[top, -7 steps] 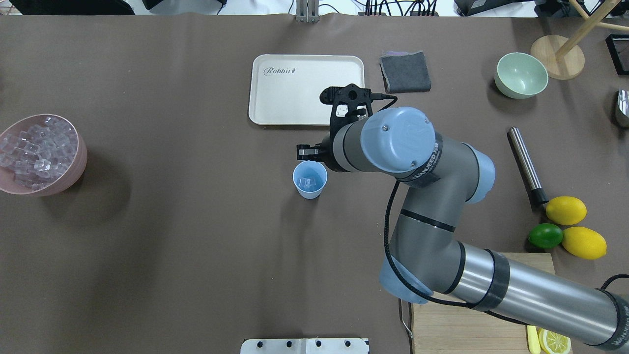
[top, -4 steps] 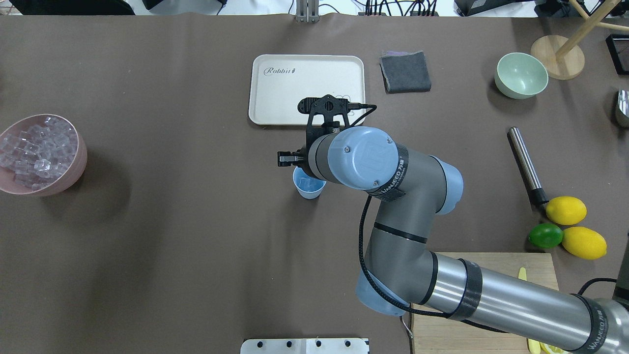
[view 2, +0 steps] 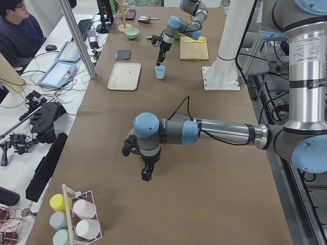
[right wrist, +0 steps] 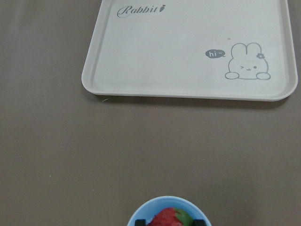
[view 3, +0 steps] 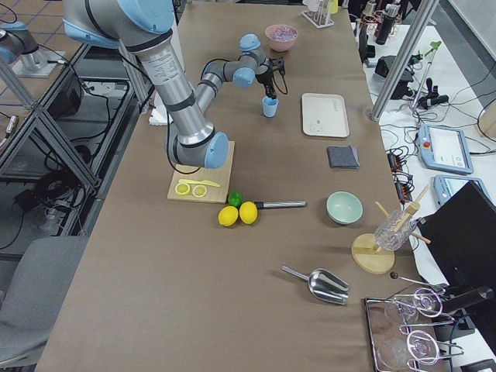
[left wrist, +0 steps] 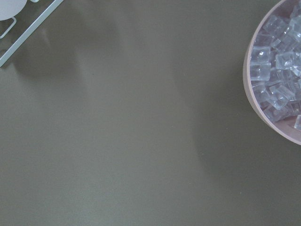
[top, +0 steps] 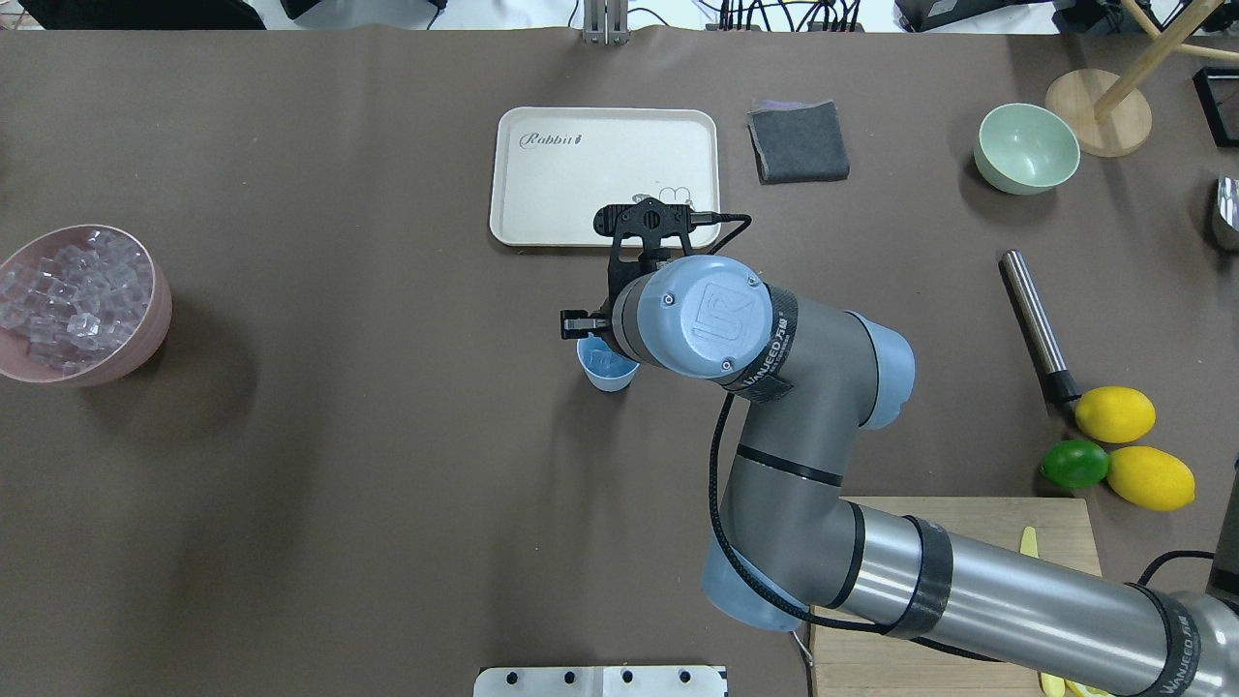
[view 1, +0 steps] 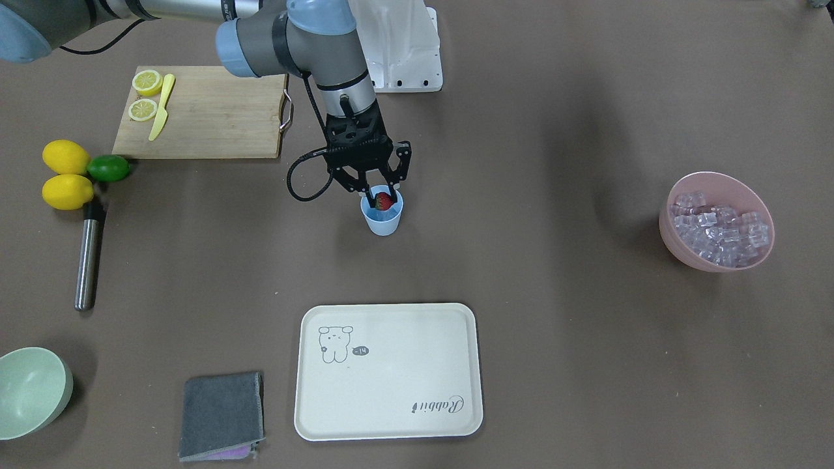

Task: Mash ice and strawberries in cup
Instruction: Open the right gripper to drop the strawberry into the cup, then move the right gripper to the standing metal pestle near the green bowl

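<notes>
Exterior front-facing view has the right gripper (view 1: 382, 195) pointing down at a tilt at the mouth of the small light blue plastic tumbler (view 1: 382, 223), which stands upright on the brown table (view 1: 554, 130). Its two black fingers stand at a narrow gap around the small red strawberry with a green leafy top (view 1: 384, 201) — the berry is pinched between them at rim level. From the right wrist camera the grip shows at the bottom edge: red fruit and a bit of green between two dark pads (right wrist: 139, 220), ringed by the blue rim, with the cream rectangular plastic tray (right wrist: 155, 56) lying beyond, apart from the tumbler. Small clear glossy ice cubes (view 1: 717, 228) fill the round pink bowl (view 1: 674, 249), well apart from the tumbler on the robot's left. The left gripper (view 2: 146, 174) hangs above the table near that bowl; it shows only in a side view, so how far open it is cannot be told
</notes>
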Tool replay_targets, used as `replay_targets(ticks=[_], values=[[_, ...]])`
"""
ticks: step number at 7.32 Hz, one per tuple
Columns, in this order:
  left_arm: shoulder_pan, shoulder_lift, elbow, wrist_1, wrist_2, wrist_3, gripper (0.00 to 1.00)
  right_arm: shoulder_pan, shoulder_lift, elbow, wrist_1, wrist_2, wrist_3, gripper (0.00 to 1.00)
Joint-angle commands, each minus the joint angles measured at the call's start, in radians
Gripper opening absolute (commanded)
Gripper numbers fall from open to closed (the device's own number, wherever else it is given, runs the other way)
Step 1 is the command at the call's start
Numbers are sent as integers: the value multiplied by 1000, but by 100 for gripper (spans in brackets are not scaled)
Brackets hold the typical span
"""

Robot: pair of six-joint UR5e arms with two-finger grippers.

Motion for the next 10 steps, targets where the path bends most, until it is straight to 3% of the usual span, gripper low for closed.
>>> replay_targets(ticks=[1,5,7,9,10], values=[[0,0,0,0,0,2,99,-18,-1,3,-26,-10,15,100],[0,2,2,3,0,3,99,42,-1,73,-310,80,-75,100],[0,21,-1,-2,-1,5,99,188,-45,102,-333,219,-234,100],[0,21,-1,-2,-1,5,99,346,-155,150,-323,374,-486,100],[0,21,-7,-3,-1,5,99,423,-200,158,-321,443,-528,100]])
